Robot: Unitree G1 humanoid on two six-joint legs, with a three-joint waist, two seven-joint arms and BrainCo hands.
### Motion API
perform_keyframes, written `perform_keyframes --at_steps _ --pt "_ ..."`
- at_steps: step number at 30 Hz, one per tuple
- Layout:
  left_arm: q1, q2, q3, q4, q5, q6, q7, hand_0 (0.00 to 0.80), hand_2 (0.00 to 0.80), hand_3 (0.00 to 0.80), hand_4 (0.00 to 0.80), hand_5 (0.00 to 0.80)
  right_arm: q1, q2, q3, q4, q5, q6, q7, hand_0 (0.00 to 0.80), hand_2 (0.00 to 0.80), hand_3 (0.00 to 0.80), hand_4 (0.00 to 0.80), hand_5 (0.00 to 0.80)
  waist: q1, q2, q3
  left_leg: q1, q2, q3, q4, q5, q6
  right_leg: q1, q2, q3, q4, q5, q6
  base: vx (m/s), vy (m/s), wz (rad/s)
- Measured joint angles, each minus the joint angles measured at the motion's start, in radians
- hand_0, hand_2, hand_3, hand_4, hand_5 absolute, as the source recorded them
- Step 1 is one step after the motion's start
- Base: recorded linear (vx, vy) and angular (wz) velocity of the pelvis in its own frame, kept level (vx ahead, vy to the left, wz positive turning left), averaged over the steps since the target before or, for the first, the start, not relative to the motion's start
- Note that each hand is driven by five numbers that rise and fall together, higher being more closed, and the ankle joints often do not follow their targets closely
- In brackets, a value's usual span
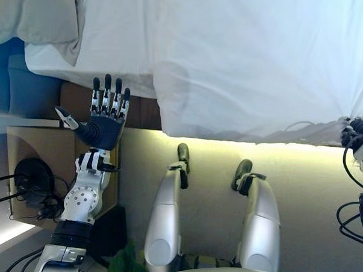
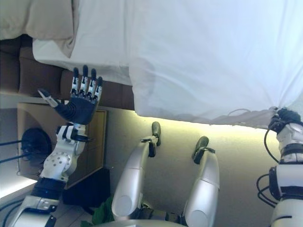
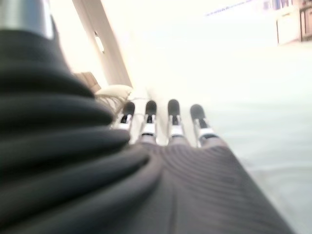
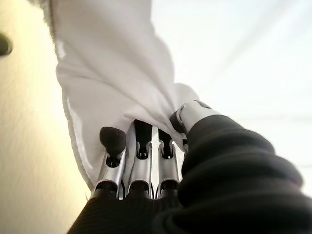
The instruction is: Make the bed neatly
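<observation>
the white duvet [image 1: 256, 60] lies spread over the bed [image 2: 71, 52], its near edge hanging over the side, with a beige pillow [image 1: 38, 22] at the head end. the right hand [image 4: 146, 156] has its fingers [image 4: 113, 139] curled into the duvet's edge, pinching a bunched fold. the left hand [image 1: 106, 118] hovers beside the bed, fingers straight and spread apart, holding nothing. the duvet looks soft, light and floppy; it is probably best gripped along the hem, with both hands well apart.

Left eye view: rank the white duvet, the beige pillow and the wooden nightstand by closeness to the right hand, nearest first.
1. White duvet: its edge is pinched in the right hand, at the view's right side.
2. Wooden nightstand: far left, beside the raised left hand.
3. Beige pillow: upper left corner.
</observation>
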Motion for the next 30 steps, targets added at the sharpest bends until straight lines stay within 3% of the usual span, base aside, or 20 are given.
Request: perform_keyframes --at_steps 5,14,15,22,26,30 --pt "0.007 0.041 -0.004 0.0 0.0 0.001 -0.001 0.0 0.0 0.0 0.0 0.0 0.031 0.014 0.0 0.0 -0.095 0.0 0.011 0.8 0.8 0.8 0.8 0.8 -0.006 -0.051 -0.004 0.023 0.002 0.0 -0.001 -0.009 0.003 0.035 0.008 0.004 -0.026 0.005 0.008 0.008 -0.043 0.0" --pt "0.014 0.065 -0.004 -0.002 0.001 -0.004 0.014 0.0 0.0 0.0 0.0 0.0 0.031 0.016 0.008 -0.001 -0.219 0.001 0.004 0.778 0.778 0.778 0.778 0.778 -0.004 -0.06 -0.006 0.012 -0.004 0.013 -0.002 -0.015 0.014 0.019 0.006 0.023 -0.032 0.011 0.019 -0.038 -0.024 -0.02" --pt "0.015 0.066 -0.004 -0.003 0.002 -0.008 0.022 0.0 0.0 0.0 0.0 0.0 0.028 0.016 0.01 -0.002 -0.22 0.002 -0.009 0.0 0.0 0.0 0.0 0.0 -0.004 -0.065 -0.008 -0.002 -0.007 0.018 0.0 -0.015 0.015 -0.002 0.003 0.029 -0.024 0.012 0.021 -0.068 -0.006 -0.03" --pt "0.013 0.067 -0.003 -0.008 0.009 -0.025 0.053 0.0 0.0 0.0 0.0 0.0 0.075 0.038 0.049 0.087 -0.249 0.172 -0.111 0.0 0.0 0.0 0.0 0.0 -0.026 -0.065 -0.007 -0.053 -0.016 0.025 0.026 -0.016 0.016 -0.057 -0.007 0.035 -0.002 0.012 0.021 -0.063 0.0 -0.03" --pt "0.014 0.067 -0.003 -0.013 0.009 -0.03 0.061 0.0 0.0 0.0 0.0 0.0 0.123 0.062 0.05 0.1 -0.251 0.225 -0.108 0.0 0.0 0.0 0.0 0.0 -0.051 -0.061 -0.006 -0.067 -0.016 0.027 0.035 -0.018 0.018 -0.071 -0.01 0.037 0.011 0.012 0.022 -0.05 -0.011 -0.03" --pt "0.019 0.066 -0.002 -0.016 0.009 -0.03 0.06 0.0 0.0 0.0 0.0 0.0 0.143 0.061 0.051 0.103 -0.265 0.259 -0.088 0.0 0.0 0.0 0.0 0.0 -0.05 -0.051 -0.002 -0.071 -0.011 0.028 0.035 -0.018 0.019 -0.086 -0.009 0.044 0.027 0.007 0.012 -0.019 -0.004 -0.02"
